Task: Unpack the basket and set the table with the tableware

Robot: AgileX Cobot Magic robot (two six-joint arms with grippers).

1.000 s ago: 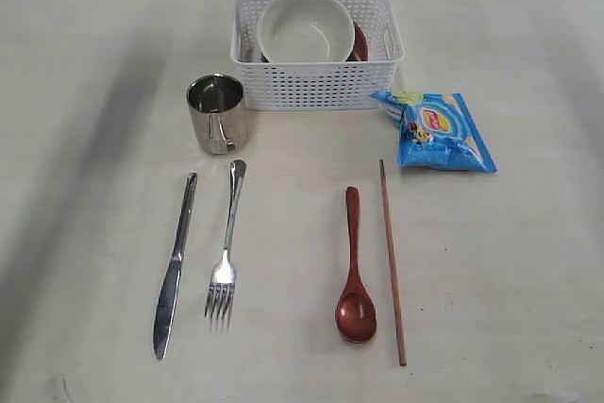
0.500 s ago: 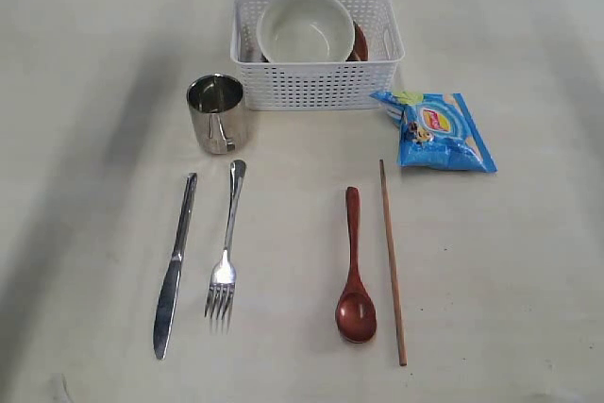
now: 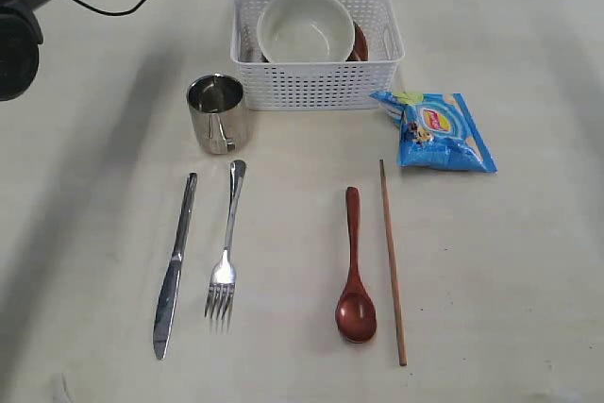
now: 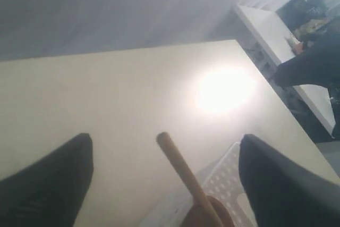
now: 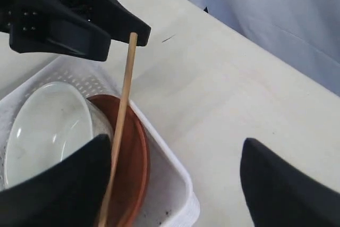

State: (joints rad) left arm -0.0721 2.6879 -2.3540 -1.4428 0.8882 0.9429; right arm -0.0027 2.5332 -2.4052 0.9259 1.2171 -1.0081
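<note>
A chopstick [image 5: 118,123] leans from the basket [image 5: 175,174] beside the bowl [image 5: 42,126].

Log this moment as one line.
left gripper: open around chopstick tip | right gripper: open near basket | in basket: bowl, plate, chopstick

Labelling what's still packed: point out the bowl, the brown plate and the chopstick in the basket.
bowl [image 3: 306,27], exterior view, inner bottom.
brown plate [image 5: 133,158], right wrist view, exposed face.
chopstick [image 5: 122,94], right wrist view, mid-shaft.
</note>
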